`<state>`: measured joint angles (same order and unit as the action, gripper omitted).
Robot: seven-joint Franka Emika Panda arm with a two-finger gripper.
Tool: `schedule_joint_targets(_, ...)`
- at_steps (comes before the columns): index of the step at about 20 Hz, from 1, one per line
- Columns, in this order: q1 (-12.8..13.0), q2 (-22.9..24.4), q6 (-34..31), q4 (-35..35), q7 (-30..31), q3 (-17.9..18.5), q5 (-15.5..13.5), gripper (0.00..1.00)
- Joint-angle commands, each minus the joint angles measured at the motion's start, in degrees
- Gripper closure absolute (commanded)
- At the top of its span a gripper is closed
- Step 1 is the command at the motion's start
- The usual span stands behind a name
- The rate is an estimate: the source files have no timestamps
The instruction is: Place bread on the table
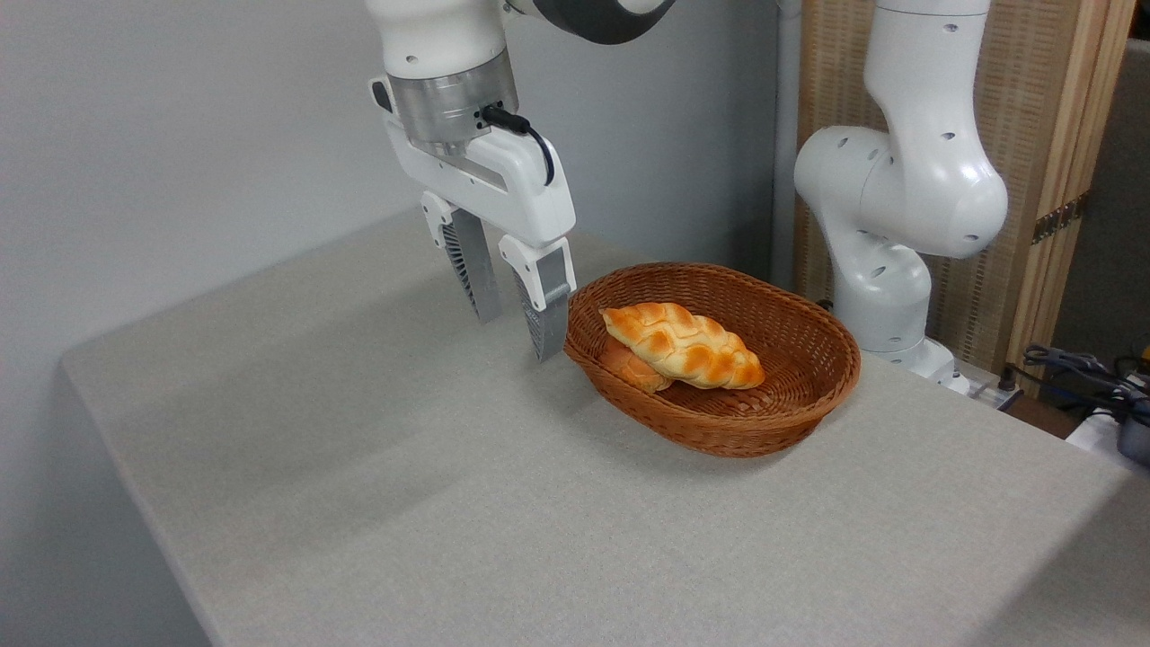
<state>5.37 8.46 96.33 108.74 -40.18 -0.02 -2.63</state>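
Note:
The bread [683, 343], a golden braided loaf with orange-brown bumps, lies in a brown wicker basket [791, 422], resting partly on a small round bun [629, 367]. My gripper [519, 334] hangs just left of the basket's rim, above the grey cloth table [404, 485]. Its two fingers point down with a gap between them and hold nothing. The right finger is close to the basket's left edge.
The arm's white base [889, 234] stands behind the basket at the right. A wooden screen [1033, 135] and some cables [1087, 377] are at the far right. The table's left edge runs diagonally from the back wall to the front.

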Motion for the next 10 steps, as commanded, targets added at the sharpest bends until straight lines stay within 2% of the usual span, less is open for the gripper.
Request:
schedule_joint_targets(1, 0.0, 0.0, -2.0, -1.1, -0.8, 0.4, -0.7, 0.00)
schedule_joint_targets(10, 0.0, -0.2, -2.0, -1.1, -1.3, 0.6, -0.5, 0.00)
